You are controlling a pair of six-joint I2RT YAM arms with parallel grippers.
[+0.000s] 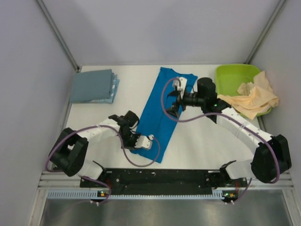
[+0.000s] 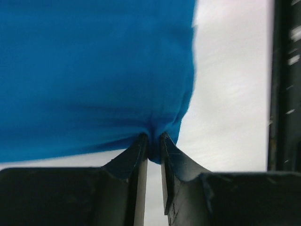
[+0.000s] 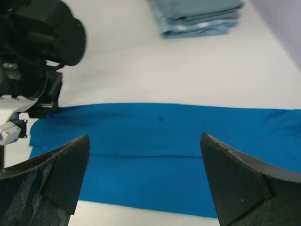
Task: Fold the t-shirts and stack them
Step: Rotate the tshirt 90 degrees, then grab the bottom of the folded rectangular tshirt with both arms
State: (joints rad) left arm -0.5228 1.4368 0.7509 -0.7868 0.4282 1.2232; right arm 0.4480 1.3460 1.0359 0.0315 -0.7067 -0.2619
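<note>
The white table carries everything, and the biggest thing on it is the bright blue t-shirt, lying flat as a long narrow strip that runs slantwise from the far middle of the table down toward the near edge. Off at the far left corner sits a stack of grey-blue shirts, folded into flat rectangles, well apart from the blue one. At the far right a cream-peach shirt lies crumpled, draped over the rim of a lime-green tub and spilling onto the table beside it. The left gripper is down at the near end of the blue strip, and its wrist view shows the two fingers drawn close together with the hem bunched and pinched between their tips, the rest of the cloth spreading away from them. The right gripper hangs over the far half of the same shirt with its fingers spread wide; the blue cloth lies flat beneath the gap between them, and neither finger touches it.
</note>
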